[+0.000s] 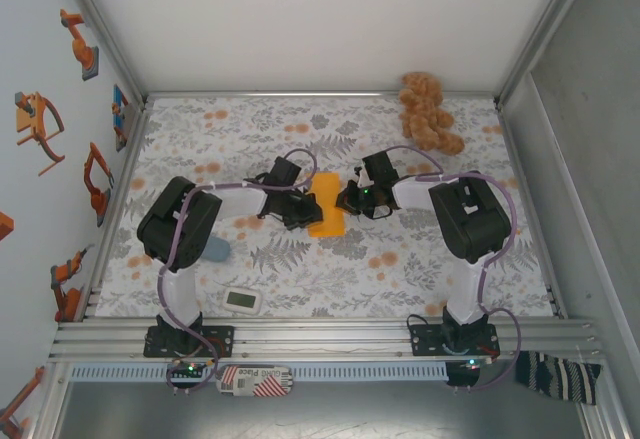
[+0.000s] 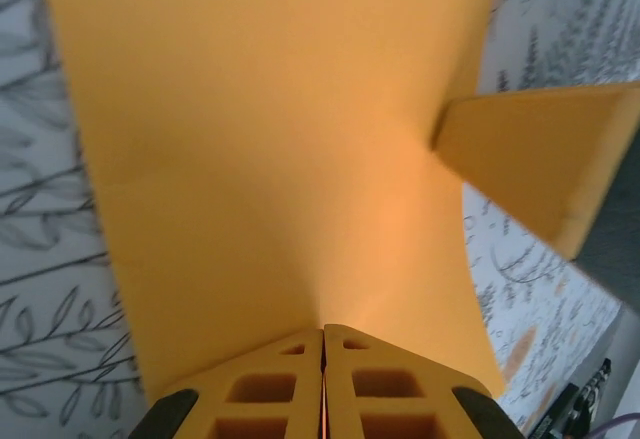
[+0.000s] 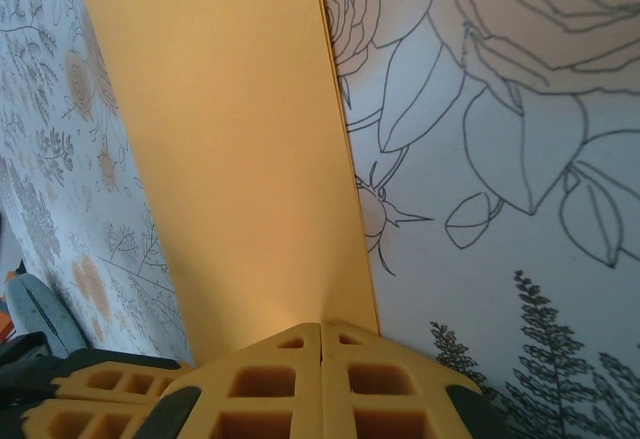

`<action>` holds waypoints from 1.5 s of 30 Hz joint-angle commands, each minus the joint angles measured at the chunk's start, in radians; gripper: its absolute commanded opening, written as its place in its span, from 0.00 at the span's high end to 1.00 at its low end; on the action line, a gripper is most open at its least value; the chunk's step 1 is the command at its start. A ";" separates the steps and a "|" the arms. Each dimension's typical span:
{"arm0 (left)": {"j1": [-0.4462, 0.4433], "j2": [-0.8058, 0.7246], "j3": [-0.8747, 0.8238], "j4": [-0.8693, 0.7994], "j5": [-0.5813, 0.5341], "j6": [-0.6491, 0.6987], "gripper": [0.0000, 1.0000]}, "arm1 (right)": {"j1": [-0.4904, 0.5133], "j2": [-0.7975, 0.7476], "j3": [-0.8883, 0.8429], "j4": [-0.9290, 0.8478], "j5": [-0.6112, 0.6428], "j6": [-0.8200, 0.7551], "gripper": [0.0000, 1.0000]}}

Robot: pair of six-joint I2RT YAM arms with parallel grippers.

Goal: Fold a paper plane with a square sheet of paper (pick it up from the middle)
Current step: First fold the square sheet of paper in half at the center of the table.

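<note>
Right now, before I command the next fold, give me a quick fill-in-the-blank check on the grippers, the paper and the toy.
1. The left gripper and the right gripper are each ____ on the square sheet of paper.
2. In the top view, the sheet is ____ the two grippers.
3. The tan plush toy sits at the far ____ corner of the table.

Missing words: shut; between; right.

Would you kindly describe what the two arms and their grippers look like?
The left arm and right arm have black joint housings, white links and looping purple cables. The left gripper and right gripper have yellow-orange fingers with rectangular cut-outs.
</note>
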 commanded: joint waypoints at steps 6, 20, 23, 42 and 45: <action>-0.005 -0.077 -0.189 -0.067 -0.035 0.048 0.91 | -0.023 0.102 -0.065 -0.202 0.168 -0.008 1.00; -0.020 -0.391 -0.259 -0.082 -0.171 0.001 0.88 | -0.007 -0.035 -0.026 -0.176 0.118 -0.034 1.00; -0.021 -0.429 -0.245 -0.022 -0.215 -0.038 0.82 | 0.004 -0.121 0.029 -0.152 0.085 -0.034 1.00; -0.006 -0.052 0.109 0.042 -0.221 -0.091 0.61 | -0.040 -0.431 -0.104 -0.195 0.165 -0.100 0.38; 0.005 -0.018 0.128 0.041 -0.216 -0.099 0.61 | -0.042 -0.428 -0.118 -0.196 0.150 -0.097 0.40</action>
